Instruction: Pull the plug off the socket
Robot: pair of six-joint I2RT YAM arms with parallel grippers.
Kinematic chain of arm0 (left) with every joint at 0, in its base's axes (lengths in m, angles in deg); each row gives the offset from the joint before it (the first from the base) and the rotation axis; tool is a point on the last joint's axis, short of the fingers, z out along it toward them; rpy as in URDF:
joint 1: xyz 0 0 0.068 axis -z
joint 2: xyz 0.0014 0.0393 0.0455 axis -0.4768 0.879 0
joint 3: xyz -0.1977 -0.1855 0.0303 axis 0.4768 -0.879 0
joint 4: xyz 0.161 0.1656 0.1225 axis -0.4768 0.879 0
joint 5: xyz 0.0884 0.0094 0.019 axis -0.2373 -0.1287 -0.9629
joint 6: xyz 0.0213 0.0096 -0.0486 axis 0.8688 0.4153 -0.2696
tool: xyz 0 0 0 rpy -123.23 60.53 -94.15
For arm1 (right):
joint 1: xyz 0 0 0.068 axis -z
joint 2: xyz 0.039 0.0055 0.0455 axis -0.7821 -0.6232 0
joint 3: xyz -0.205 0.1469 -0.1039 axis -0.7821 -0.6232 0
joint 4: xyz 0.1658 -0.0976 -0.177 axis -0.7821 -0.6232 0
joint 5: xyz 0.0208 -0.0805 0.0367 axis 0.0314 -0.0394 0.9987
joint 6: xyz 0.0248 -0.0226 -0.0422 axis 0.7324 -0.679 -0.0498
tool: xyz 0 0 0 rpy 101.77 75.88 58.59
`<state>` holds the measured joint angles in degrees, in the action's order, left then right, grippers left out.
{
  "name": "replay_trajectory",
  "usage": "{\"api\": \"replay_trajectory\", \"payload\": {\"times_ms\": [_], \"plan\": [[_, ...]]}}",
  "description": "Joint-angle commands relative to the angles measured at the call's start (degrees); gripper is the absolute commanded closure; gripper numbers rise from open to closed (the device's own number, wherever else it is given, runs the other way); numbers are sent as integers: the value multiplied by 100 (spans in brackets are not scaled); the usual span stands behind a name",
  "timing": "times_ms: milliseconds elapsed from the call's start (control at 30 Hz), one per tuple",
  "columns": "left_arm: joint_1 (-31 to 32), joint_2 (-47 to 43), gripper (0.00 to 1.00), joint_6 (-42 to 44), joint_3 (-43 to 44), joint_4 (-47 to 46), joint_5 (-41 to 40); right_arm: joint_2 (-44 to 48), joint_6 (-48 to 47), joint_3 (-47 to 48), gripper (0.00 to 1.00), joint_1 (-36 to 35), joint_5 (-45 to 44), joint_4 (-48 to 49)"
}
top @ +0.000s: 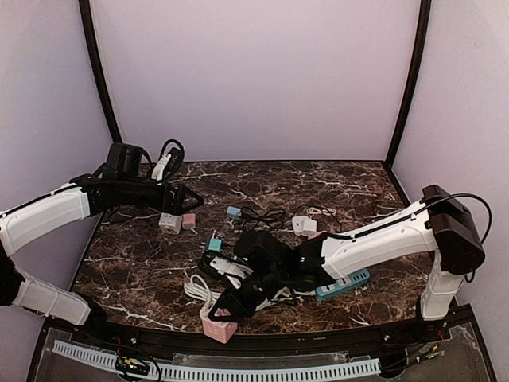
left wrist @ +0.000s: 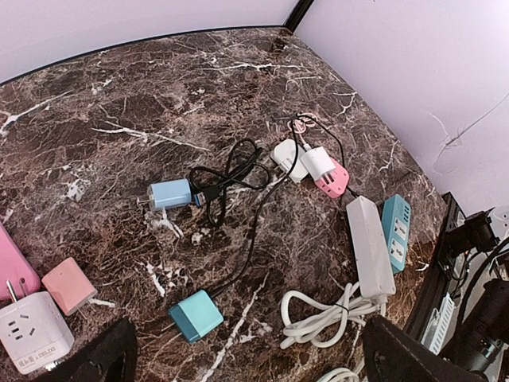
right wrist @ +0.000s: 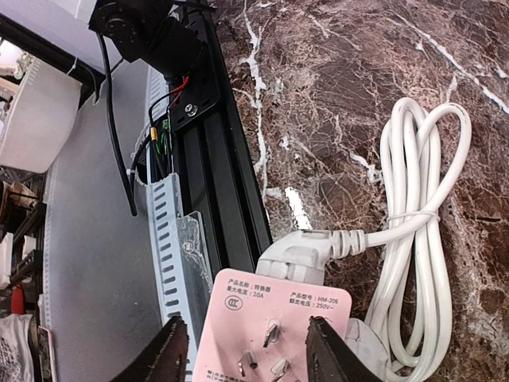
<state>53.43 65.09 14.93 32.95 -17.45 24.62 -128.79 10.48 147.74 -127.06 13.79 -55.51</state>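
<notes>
Right end effector (right wrist: 248, 354) astride pink socket (right wrist: 270, 312), plug (right wrist: 296, 256) seated

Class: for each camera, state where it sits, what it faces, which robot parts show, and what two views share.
Top external: above, behind the bases, looking down on the marble table; both arms, left gripper and right gripper show.
Left wrist: looking across the table at the white power strip; own fingertips show.
Right wrist: looking down at the pink socket; own fingers flank it.
Shared: top and right wrist show that socket.
</notes>
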Motion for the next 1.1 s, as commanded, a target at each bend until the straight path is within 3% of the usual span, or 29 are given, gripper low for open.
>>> {"api": "replay_trajectory", "payload": {"times_ms": [0, 200, 500, 700, 1067], "plan": [[-25, -108, 2, 86, -114, 50, 92, -153, -167, 154, 54, -85, -143, -79], [-25, -119, 2, 105, -114, 60, 112, -255, -363, 205, 61, -263, -662, -415], [-25, -131, 2, 93, -156, 38, 120, -49, -351, 47, 100, -410, -1563, -487], [-25, -313, 2, -357, -408, -216, 277, 495, -144, -71, 100, -402, -2471, -473], [47, -1516, 3, -3501, -2781, -1879, 665, 1209, 19, -533, 100, -35, -2894, 124]]}}
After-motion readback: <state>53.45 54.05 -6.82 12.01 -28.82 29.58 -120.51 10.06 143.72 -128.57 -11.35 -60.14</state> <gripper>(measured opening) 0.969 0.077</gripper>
